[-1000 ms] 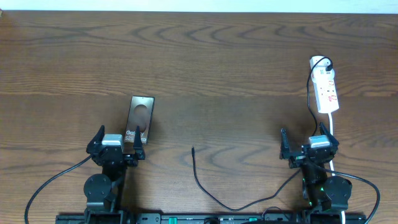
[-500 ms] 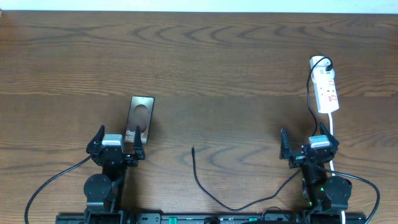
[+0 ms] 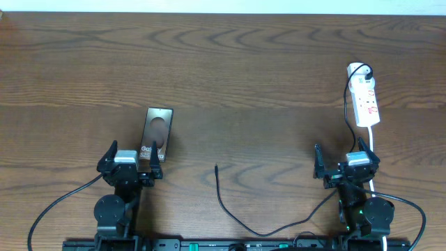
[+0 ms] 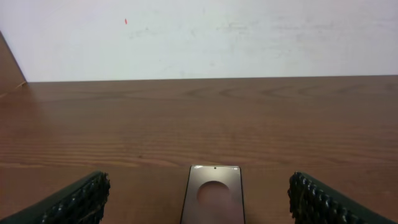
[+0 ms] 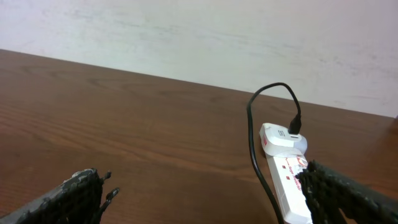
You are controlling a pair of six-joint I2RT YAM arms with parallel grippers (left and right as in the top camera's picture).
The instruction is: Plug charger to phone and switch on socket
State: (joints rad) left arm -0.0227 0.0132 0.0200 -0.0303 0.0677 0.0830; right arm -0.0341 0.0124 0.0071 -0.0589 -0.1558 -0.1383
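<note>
The phone (image 3: 156, 132) lies flat at the left of the table, just ahead of my left gripper (image 3: 129, 160), which is open and empty; the phone's top end shows between its fingers in the left wrist view (image 4: 213, 198). The socket (image 3: 365, 101) lies at the far right with the white adapter (image 3: 358, 70) plugged into its far end. The charger cable (image 3: 235, 216) runs from the adapter down past my right gripper (image 3: 346, 163), and its plug tip (image 3: 216, 166) lies bare mid-table. My right gripper is open and empty. The socket (image 5: 288, 180) and cable (image 5: 256, 155) show in the right wrist view.
The table's far edge meets a pale wall (image 4: 205, 37). The socket's white cord (image 3: 372, 150) runs down beside my right arm. Thicker black arm cables (image 3: 56, 209) trail at the front edge.
</note>
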